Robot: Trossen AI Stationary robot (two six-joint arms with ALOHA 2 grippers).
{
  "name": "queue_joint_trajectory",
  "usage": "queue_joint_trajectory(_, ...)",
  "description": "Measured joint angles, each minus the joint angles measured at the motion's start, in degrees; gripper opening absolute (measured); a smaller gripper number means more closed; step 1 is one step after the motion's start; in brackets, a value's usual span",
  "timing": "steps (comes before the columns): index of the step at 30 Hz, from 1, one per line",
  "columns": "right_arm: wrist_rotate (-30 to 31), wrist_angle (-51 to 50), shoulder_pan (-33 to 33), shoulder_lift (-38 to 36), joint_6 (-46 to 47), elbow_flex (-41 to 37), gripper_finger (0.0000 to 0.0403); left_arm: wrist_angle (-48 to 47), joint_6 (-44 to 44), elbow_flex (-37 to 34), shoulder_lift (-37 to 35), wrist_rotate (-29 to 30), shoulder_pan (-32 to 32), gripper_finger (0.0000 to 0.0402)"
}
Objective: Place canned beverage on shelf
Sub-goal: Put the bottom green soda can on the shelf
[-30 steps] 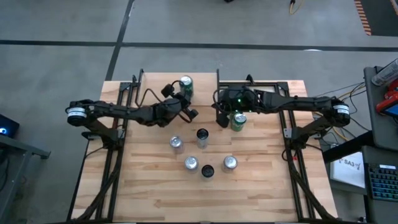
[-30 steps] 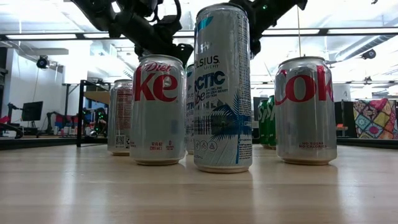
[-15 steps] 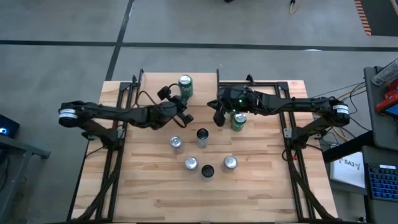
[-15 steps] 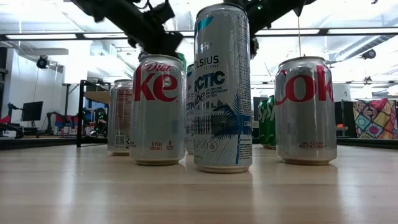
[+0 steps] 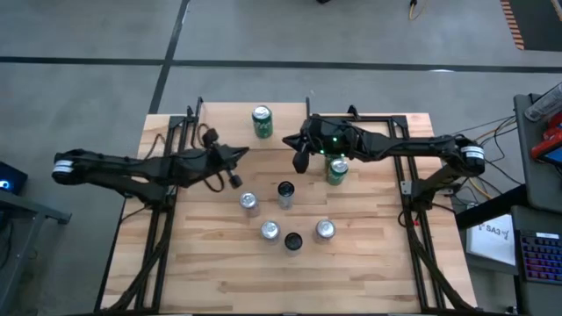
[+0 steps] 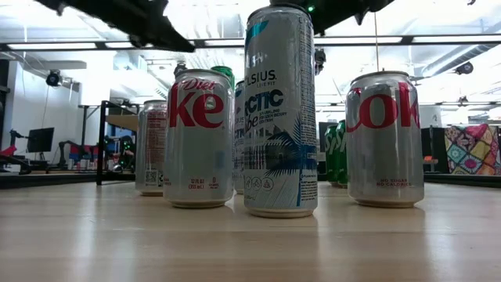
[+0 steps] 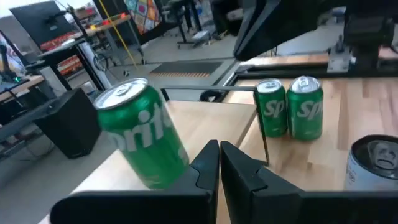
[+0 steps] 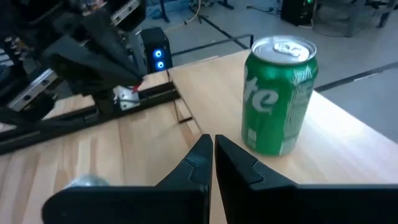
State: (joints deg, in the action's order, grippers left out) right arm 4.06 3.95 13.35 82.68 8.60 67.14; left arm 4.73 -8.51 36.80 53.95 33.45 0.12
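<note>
The green Sprite can (image 5: 262,122) is standing upright on the shelf (image 5: 230,125), ahead of both grippers and touching neither. The left gripper (image 5: 235,165), fingers pressed together and empty, is hovering near the shelf. The right gripper (image 5: 297,160), likewise closed on nothing, is apparently hovering just beside the shelf's edge.
</note>
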Motion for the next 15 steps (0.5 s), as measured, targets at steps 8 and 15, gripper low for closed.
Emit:
queue_joint_trajectory(8,0.44,-0.96,2.38,7.48,0.50,7.77,0.0009,1.10,-3.72,-4.95,-9.50,-5.47,0.00,0.0000)
queue_joint_trajectory(15,0.95,-7.96,3.54,13.29,-0.72,15.56,0.0009,6.54,-5.96,-10.90,-18.48,-16.89,-0.02,0.0000)
